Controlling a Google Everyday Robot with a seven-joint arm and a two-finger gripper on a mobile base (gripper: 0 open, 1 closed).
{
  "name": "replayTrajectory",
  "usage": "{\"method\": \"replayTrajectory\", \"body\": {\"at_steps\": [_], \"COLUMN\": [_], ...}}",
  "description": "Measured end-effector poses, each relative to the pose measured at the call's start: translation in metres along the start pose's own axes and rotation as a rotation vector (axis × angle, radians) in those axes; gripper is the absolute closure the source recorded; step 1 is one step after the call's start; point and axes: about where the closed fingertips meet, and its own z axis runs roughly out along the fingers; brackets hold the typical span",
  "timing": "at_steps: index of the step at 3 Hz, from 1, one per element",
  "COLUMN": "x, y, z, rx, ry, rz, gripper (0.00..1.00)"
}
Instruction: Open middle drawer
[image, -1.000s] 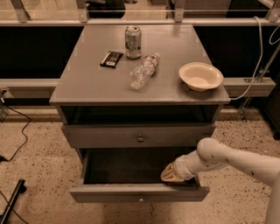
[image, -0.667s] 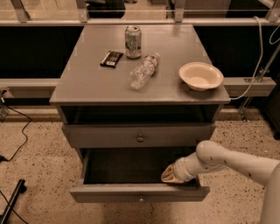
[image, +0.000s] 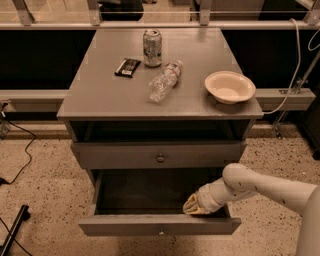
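Gripper (image: 194, 205) sits lower right inside the middle drawer (image: 125, 226), likely pulling its front. The gripper is closed.

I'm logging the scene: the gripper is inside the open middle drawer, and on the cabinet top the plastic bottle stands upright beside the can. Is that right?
Not quite. The camera view shows the plastic bottle lying on its side beside the can. The gripper is indeed inside the open middle drawer, at its right front.
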Motion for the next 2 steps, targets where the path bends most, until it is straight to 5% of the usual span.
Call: {"method": "replayTrajectory", "body": {"at_steps": [2], "x": [-0.023], "y": [0.041], "z": [-0.007], "rx": [-0.144], "ry": [-0.03], "rz": [-0.074], "gripper": [1.0]}}
